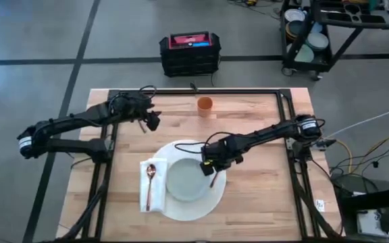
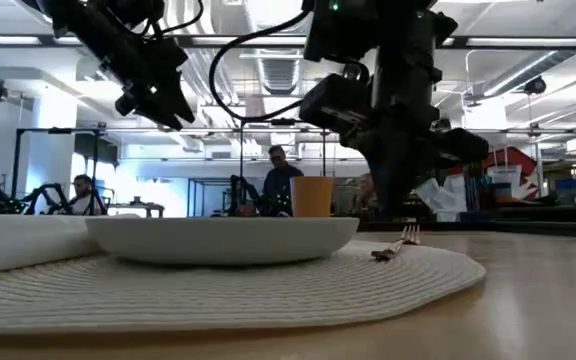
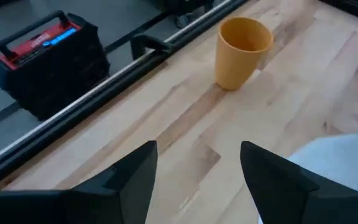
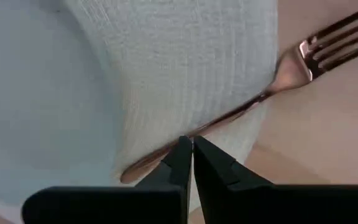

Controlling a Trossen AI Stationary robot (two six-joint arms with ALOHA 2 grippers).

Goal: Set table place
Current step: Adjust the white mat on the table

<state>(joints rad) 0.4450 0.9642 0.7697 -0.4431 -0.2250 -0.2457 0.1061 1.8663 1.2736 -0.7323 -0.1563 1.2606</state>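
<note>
Here, step in hand: placing the fork (image 4: 272,84) on the right of the place. The right claw (image 4: 188,152) is low over the mat's (image 1: 188,206) right edge beside the plate (image 1: 188,179), fingers (image 4: 213,168) pressed together at the fork's handle; whether they pinch it or merely touch it can't be told. The fork lies half on the mat, tines out over the bare surface (image 1: 262,202), angled rather than parallel to the plate.

Left claw (image 3: 197,180): raised over the surface's far-left part, fingers spread, holding nothing, facing the cup (image 3: 241,53).

Next move, as a judgement: the fork prob. needs squaring beside the plate; then the cup, now near the far rail and well apart from the place, needs bringing in, likely by the left arm.

Count: 1 mat, 1 plate (centred on mat), 1 napkin (image 1: 142,185) at the mat's left w/ 1 spoon (image 1: 150,179) on it, 1 fork, 1 cup, 2 arms.
</note>
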